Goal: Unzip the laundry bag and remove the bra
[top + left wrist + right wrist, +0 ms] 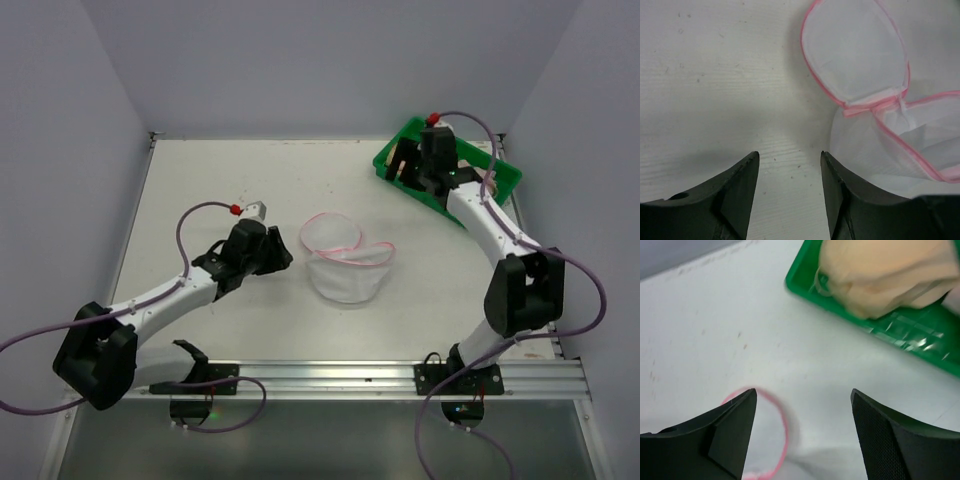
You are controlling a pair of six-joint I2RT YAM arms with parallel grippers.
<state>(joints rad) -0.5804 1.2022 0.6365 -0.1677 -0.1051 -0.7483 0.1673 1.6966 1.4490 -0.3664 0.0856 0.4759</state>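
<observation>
The laundry bag (345,265) lies on the white tabletop (200,180) with its rounded lid flap (328,231) thrown back on the far side. The mouth of the pouch is open, and the pink zip trim (875,106) runs round both the flap and the pouch rim. The left tool (789,157) sits low just to the left of the laundry bag. Its two dark fingers are parted with only bare tabletop between them, and they touch neither the mesh nor the trim. In the left wrist view the flap and the pouch lie ahead and to the right of the fingertips. The green tray (912,330) stands well apart from the laundry bag, beyond it and to its right. The peach-coloured bra (880,270) lies bunched inside the tray, part of it resting over the near wall. The right tool (804,392) hovers at the tray, on the side facing the laundry bag. Its fingers are spread wide and hold nothing, and it is not touching the bra. In the right wrist view a curve of the bag's pink trim shows just inside the left finger.
</observation>
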